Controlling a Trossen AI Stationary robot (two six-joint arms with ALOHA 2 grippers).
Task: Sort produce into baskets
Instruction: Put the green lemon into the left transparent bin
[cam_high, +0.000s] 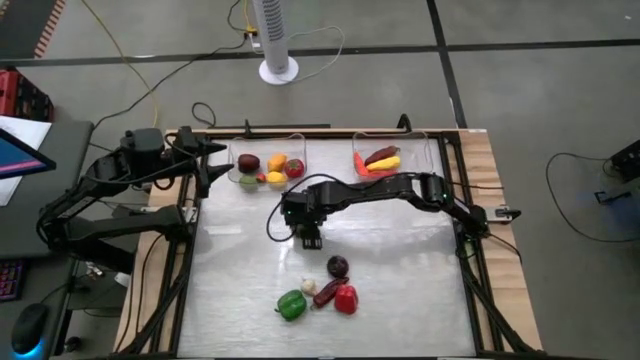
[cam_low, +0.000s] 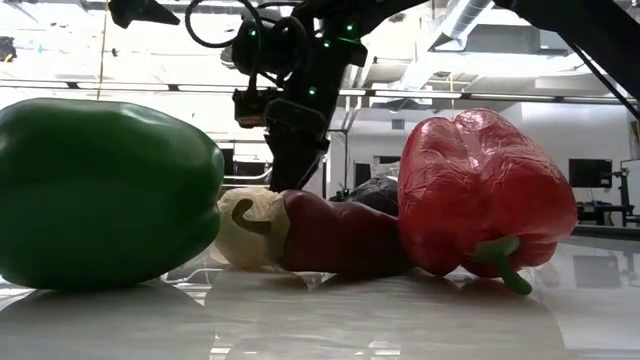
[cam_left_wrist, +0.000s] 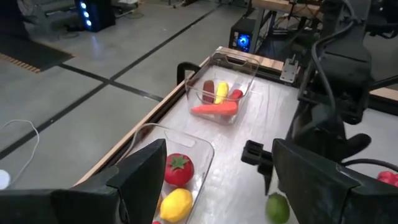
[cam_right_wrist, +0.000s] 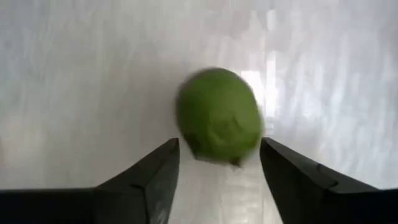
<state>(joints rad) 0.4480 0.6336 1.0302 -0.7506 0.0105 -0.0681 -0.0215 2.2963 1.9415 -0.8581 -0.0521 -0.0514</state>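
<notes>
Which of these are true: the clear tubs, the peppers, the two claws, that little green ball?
1. A small round green fruit lies on the white table just ahead of the right gripper, whose fingers stand apart. True.
2. The glossy green bell pepper sits in a tub. False: it lies loose on the table near the glossy red bell pepper.
3. Both the left clear plastic tub and the right clear plastic tub hold produce. True.
4. The left gripper grips a tomato. False: it is open and empty, beside the left tub.
</notes>
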